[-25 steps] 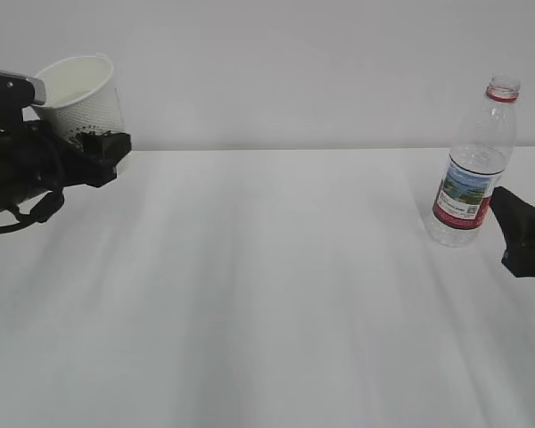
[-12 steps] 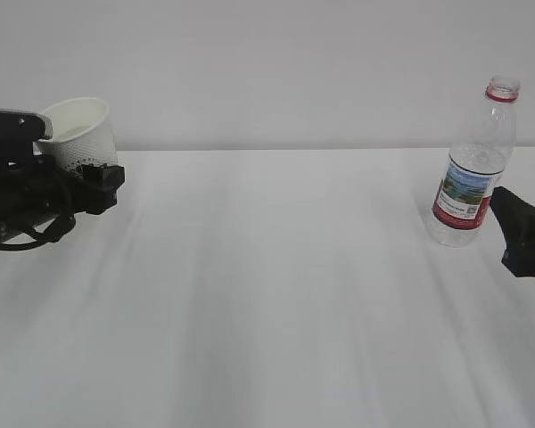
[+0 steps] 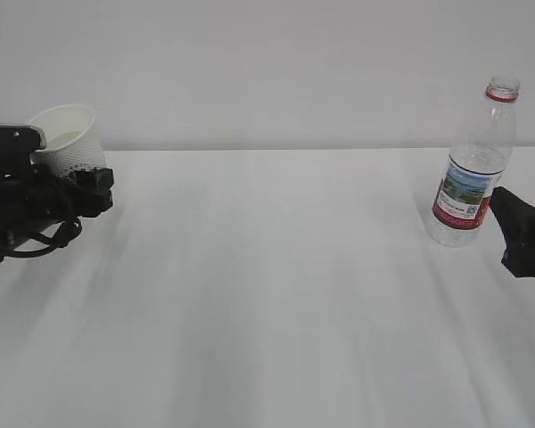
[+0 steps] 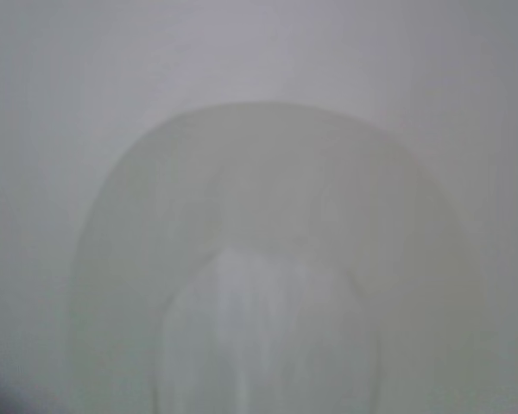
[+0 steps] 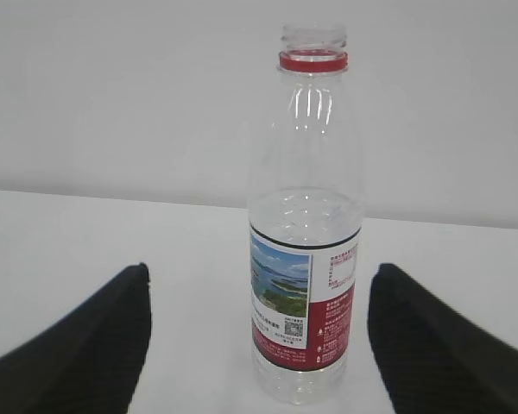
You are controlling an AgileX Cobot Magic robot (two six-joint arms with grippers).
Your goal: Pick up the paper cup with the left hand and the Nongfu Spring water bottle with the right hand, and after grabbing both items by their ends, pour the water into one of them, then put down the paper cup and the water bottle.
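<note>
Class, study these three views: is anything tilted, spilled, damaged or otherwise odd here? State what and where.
Only the paper cup stands out: held by the left end effector at the far left, it leans with its mouth tipped leftward. The capless water bottle stands upright just in front of the right end effector's open jaws. No spill shows on the table.

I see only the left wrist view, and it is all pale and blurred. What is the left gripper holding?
Observer: In the exterior view the left hand holds the paper cup, tilted, above the table.
Operator: Where is the bottle?
Observer: The Nongfu Spring water bottle stands upright on the table at the far right, capless.
Operator: Is the right gripper holding it?
Observer: No. In the right wrist view the right hand has open jaws just short of the bottle, apart from it.
</note>
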